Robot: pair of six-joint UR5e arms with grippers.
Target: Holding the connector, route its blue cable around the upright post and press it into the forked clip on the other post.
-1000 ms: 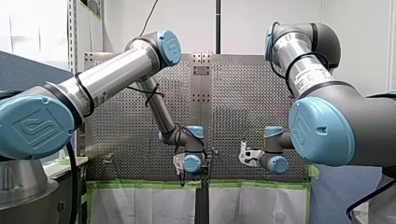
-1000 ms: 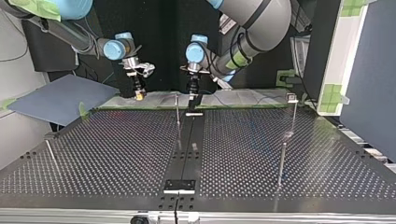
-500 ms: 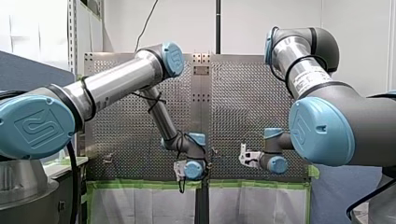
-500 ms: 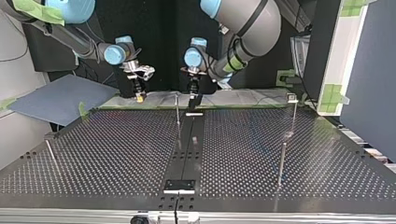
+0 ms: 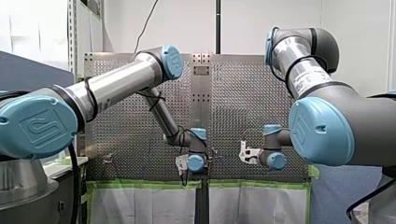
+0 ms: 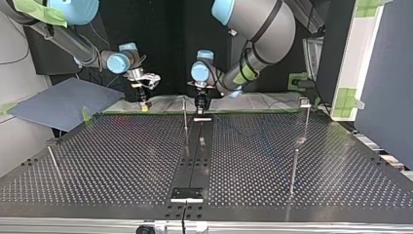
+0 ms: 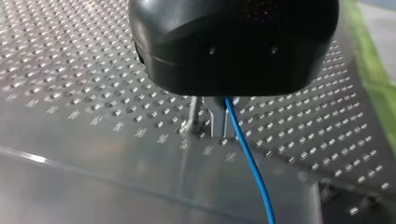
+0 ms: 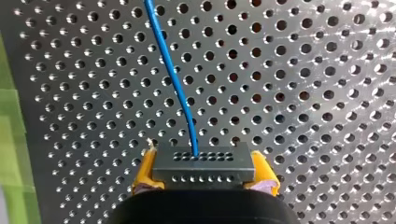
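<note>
Grip: my right gripper (image 8: 204,171) is pressed together on the dark grey rectangular connector (image 8: 204,161), with one yellow pad (image 8: 142,176) on each short end. This leaves the holed face and the cable exit clear.
Cable: the thin blue cable (image 8: 175,84) leaves the middle of that face and runs ahead over the perforated metal panel (image 8: 303,93).
Second arm: my left gripper (image 6: 200,102) hangs low at the panel's far edge in the top view, at the black centre strip (image 6: 195,161). In the left wrist view the cable emerges from under its black housing. Whether it is spread or clamped on the cable cannot be told, because the housing hides this.
Reason for hold (judgement): one arm fixes the connector end. The other sits along the cable, probably to steer it.
Posts: a thin upright metal post (image 6: 185,114) stands just beside my left gripper, between the two grippers. A second thin post with a small block head (image 6: 305,105) stands well apart at the top view's right. The head is probably the forked clip, but it is too small to confirm.
Progress (judgement): early. No wrap round a post shows, and no cable shows at the clip.
</note>
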